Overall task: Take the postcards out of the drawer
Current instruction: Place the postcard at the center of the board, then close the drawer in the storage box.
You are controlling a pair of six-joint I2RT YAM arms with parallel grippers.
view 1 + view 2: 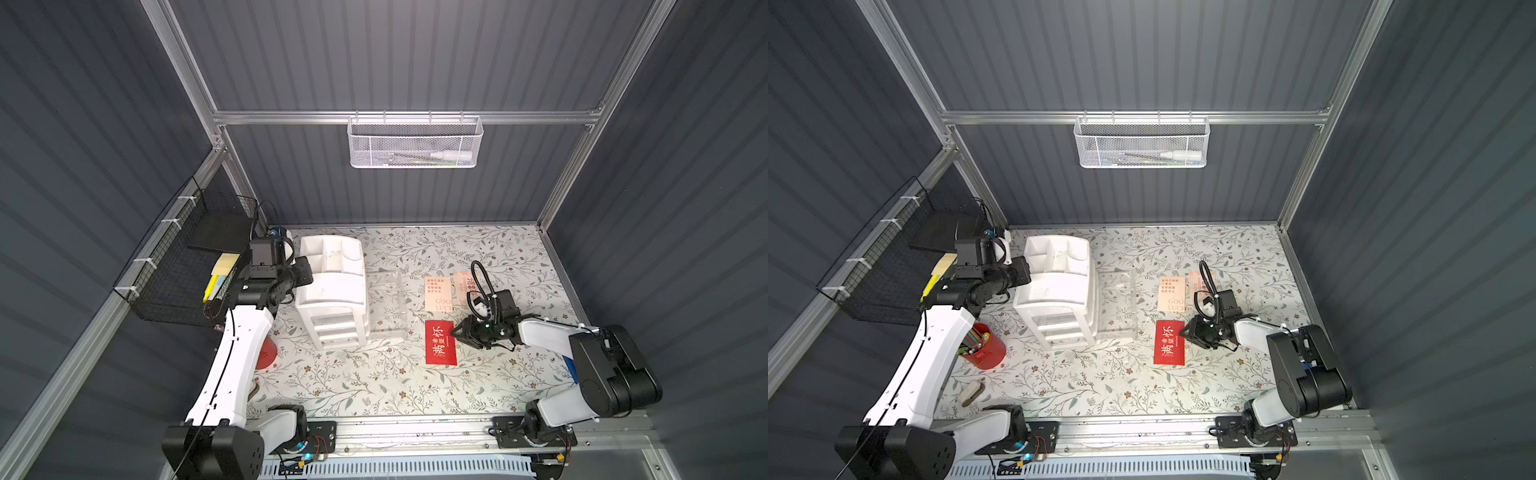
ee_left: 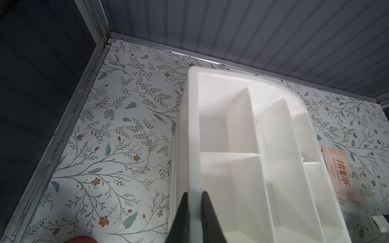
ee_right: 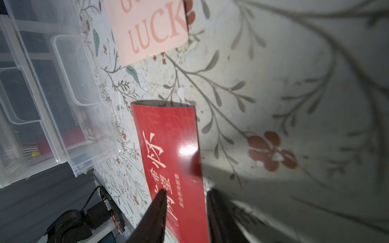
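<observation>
Left hand (image 2: 194,194) clenched on the white drawer unit's (image 2: 242,134) rim, likely steadying it. Right hand (image 3: 185,192) released, over the red postcard (image 1: 441,343), flat on the surface (image 1: 374,382) near the peach postcards (image 1: 438,294), outside the clear drawer (image 1: 386,305).

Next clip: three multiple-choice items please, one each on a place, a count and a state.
1. The red postcard lies: A in the clear drawer; B on the table; C in the wire basket.
2. Postcards out on the table: A one; B two; C three.
3. The left gripper is: A open in the air; B shut on the white organizer's rim; C holding a postcard.
Key: 1 B, flat on the floral top; 2 C, red, GOOD LUCK card, second peach card; 3 B, fingers pinch the rim.
</observation>
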